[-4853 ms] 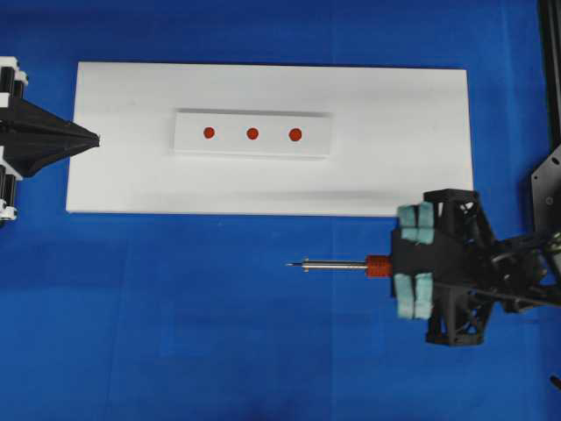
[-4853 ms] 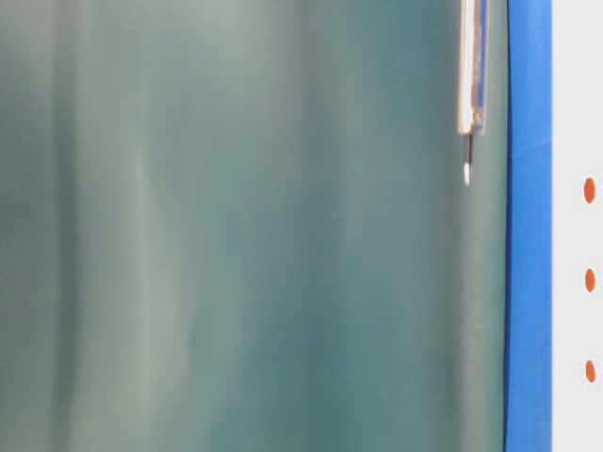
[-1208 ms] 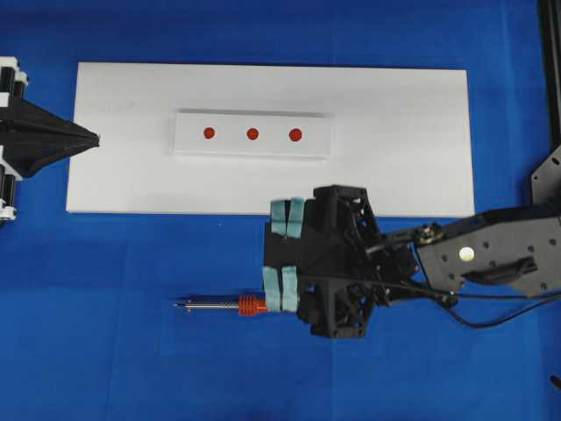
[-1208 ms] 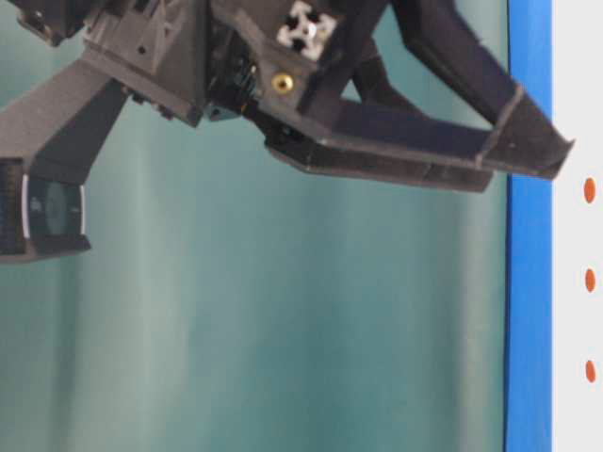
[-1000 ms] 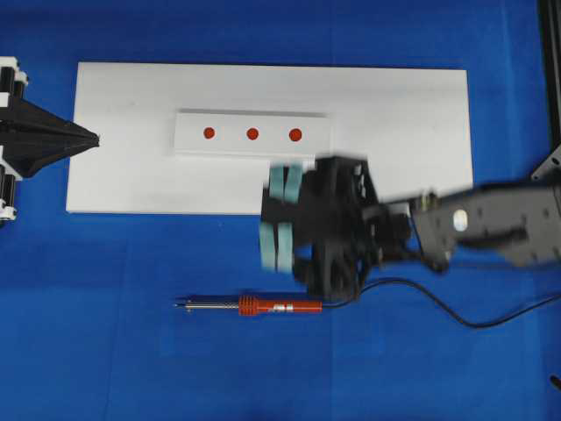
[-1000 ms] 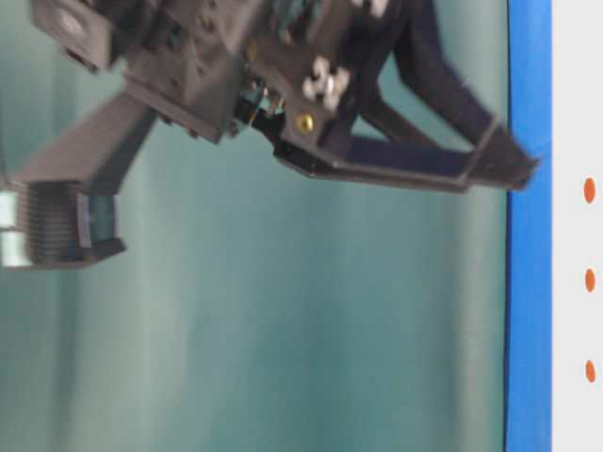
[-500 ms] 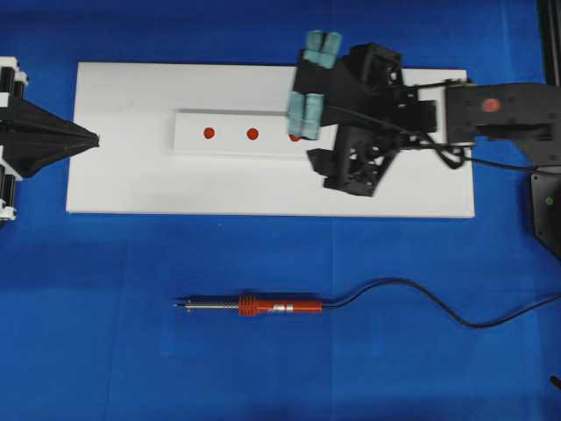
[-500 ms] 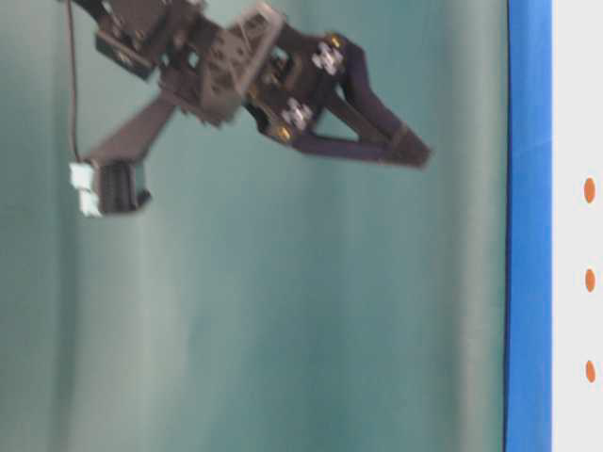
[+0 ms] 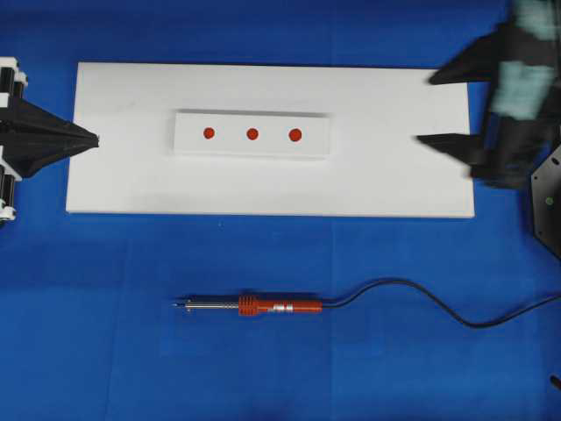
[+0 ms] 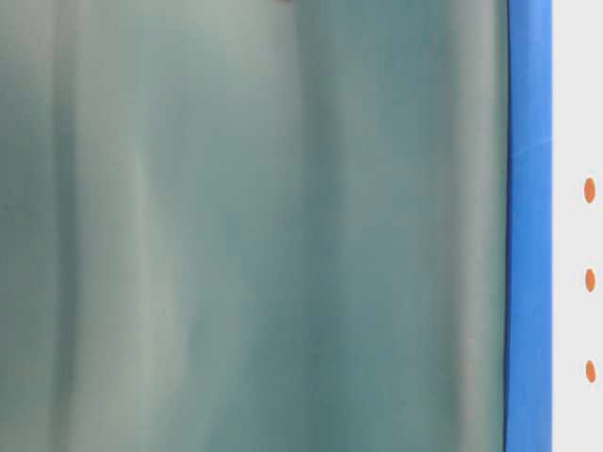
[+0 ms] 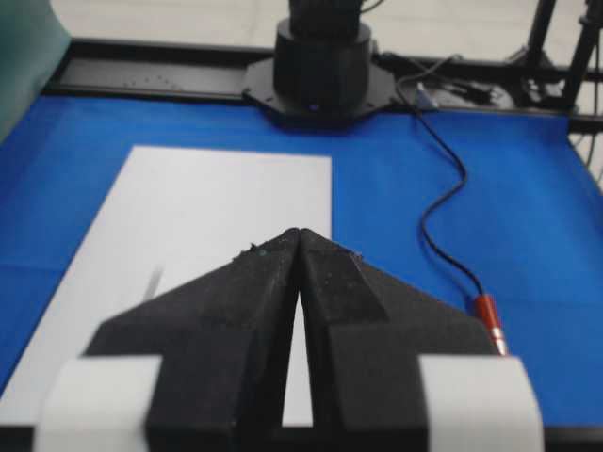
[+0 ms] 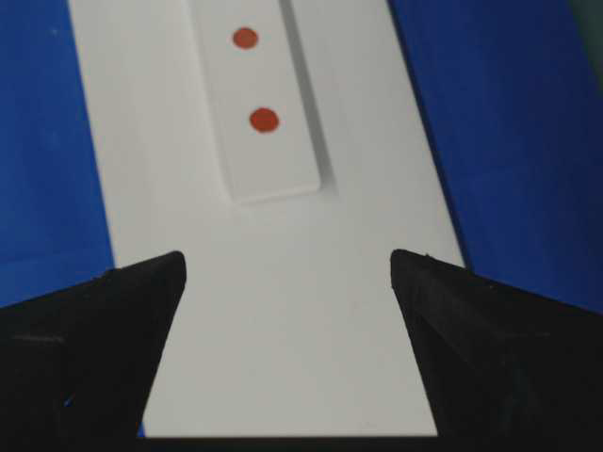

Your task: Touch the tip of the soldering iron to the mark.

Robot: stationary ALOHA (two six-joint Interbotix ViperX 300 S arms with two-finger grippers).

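Left gripper (image 9: 95, 139) sits at the board's (image 9: 123, 184) left edge, its jaws pressed together to a point and gripping nothing. Right of it, a raised strip (image 9: 252, 151) on the board carries 3 red dots in a row; the mark (image 9: 295, 134) is the right-end one, bare and untouched. Below the board, on the blue cloth (image 9: 105, 351), lies the iron (image 9: 254, 305), flat, its tip pointing left, its cord (image 9: 412, 298) trailing off to the right edge. It lies apart from both grippers and well apart from the mark. Right gripper (image 9: 425, 109) hangs blurred over the board's right end, jaws spread wide and empty; its wrist view shows the mark (image 12: 264, 120) ahead, between the 2 fingers (image 12: 104, 320).
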